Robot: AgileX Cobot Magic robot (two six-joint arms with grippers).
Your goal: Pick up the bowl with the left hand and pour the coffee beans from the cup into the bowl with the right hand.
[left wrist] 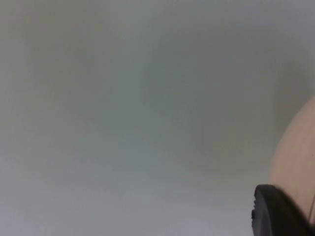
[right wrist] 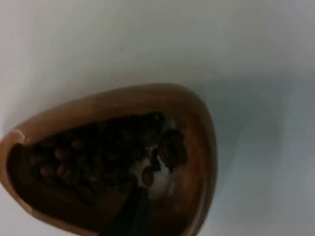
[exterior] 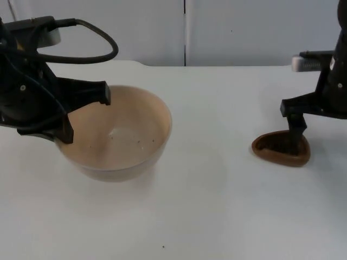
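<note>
A wide beige bowl point(exterior: 122, 138) is held tilted above the white table at the left, with a few dark specks inside. My left gripper point(exterior: 84, 115) is closed on the bowl's left rim. The left wrist view catches a fingertip point(left wrist: 275, 214) beside the bowl's outer wall point(left wrist: 298, 157). At the right sits a small brown teardrop-shaped wooden cup point(exterior: 282, 148) holding coffee beans point(right wrist: 98, 157). My right gripper point(exterior: 320, 130) is open there, and one fingertip point(right wrist: 130, 216) reaches down inside the cup among the beans.
The grey partition wall point(exterior: 184, 30) closes the back of the table point(exterior: 217, 206). White table surface lies between bowl and cup and along the front edge. One small dark speck point(exterior: 163, 247) lies near the front.
</note>
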